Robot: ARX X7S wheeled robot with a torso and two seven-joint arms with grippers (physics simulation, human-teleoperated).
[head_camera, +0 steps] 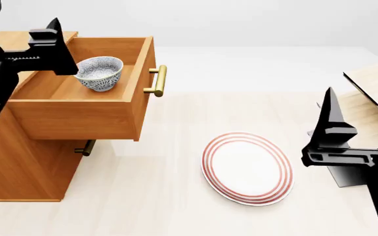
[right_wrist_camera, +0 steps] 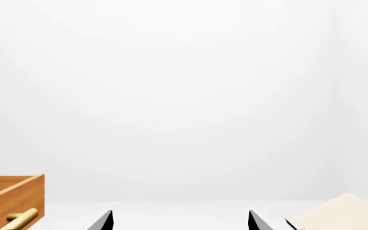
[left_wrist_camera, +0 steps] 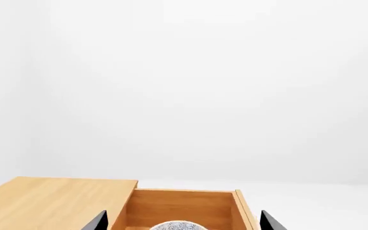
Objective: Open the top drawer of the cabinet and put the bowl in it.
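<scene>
The cabinet (head_camera: 18,167) stands at the left. Its top drawer (head_camera: 77,115) is pulled out, with the brass handle (head_camera: 156,81) on its front. The speckled bowl (head_camera: 99,73) sits inside the drawer, free of any grip. It shows in the left wrist view (left_wrist_camera: 178,225) low between the fingers. My left gripper (head_camera: 22,22) is open and raised above the drawer, short of the bowl (left_wrist_camera: 184,219). My right gripper (head_camera: 363,108) is open and empty to the right of the plate. It also shows in the right wrist view (right_wrist_camera: 180,219).
A white plate with red rings (head_camera: 247,167) lies on the floor in the middle. A pale wooden rack (head_camera: 373,83) stands at the right edge. A lower drawer's handle (head_camera: 84,147) shows under the open drawer. The drawer front juts toward the plate.
</scene>
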